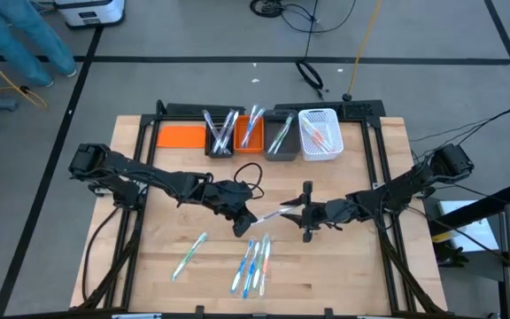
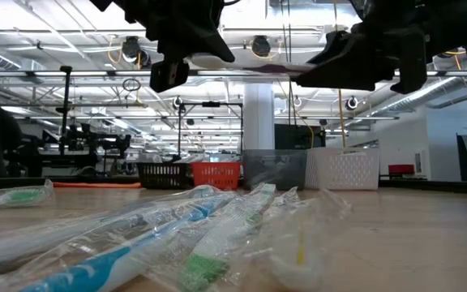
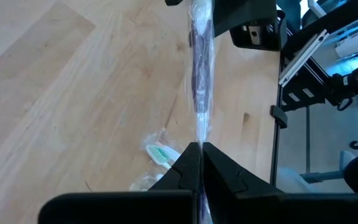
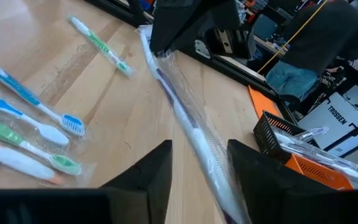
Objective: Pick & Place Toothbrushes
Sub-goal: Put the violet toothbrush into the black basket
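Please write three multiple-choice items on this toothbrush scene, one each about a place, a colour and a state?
1. Where is the wrapped purple toothbrush?
A. Lying in the white basket
B. Held above the table between the two grippers
C. Lying in the loose pile on the table

2. What colour is the bin between the two dark bins?
A. Orange
B. Blue
C. Yellow

3. How does the right gripper stand?
A. Shut on the toothbrush
B. Out of view
C. Open, its fingers either side of the toothbrush

Answers: 1 B, the left gripper pinches one end in mid-air and the other end reaches the right gripper. 2 A, the high view shows it orange. 3 C, the right wrist view shows gaps beside the wrapper.
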Robot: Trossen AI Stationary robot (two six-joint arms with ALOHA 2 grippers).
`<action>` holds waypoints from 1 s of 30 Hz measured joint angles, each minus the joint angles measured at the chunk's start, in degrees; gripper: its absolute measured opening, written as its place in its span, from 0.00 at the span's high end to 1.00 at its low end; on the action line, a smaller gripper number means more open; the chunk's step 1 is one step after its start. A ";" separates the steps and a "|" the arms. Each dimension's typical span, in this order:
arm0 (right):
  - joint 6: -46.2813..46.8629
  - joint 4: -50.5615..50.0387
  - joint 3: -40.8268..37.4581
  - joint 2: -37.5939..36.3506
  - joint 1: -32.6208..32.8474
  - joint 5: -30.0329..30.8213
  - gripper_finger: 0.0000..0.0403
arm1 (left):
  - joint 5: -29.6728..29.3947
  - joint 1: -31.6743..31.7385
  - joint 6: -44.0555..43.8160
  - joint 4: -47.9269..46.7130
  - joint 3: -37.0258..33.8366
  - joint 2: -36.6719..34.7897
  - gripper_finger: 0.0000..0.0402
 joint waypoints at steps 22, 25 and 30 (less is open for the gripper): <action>-0.06 -2.29 1.31 0.00 2.27 3.17 0.97 | 0.59 1.92 0.67 1.74 -0.02 0.00 0.98; 0.04 -2.35 1.31 0.00 2.10 3.05 0.97 | 0.97 1.92 3.21 2.13 -0.02 0.00 0.97; 2.17 -3.06 1.38 0.00 1.04 2.64 0.97 | 1.76 1.92 9.25 4.92 -0.02 0.00 0.87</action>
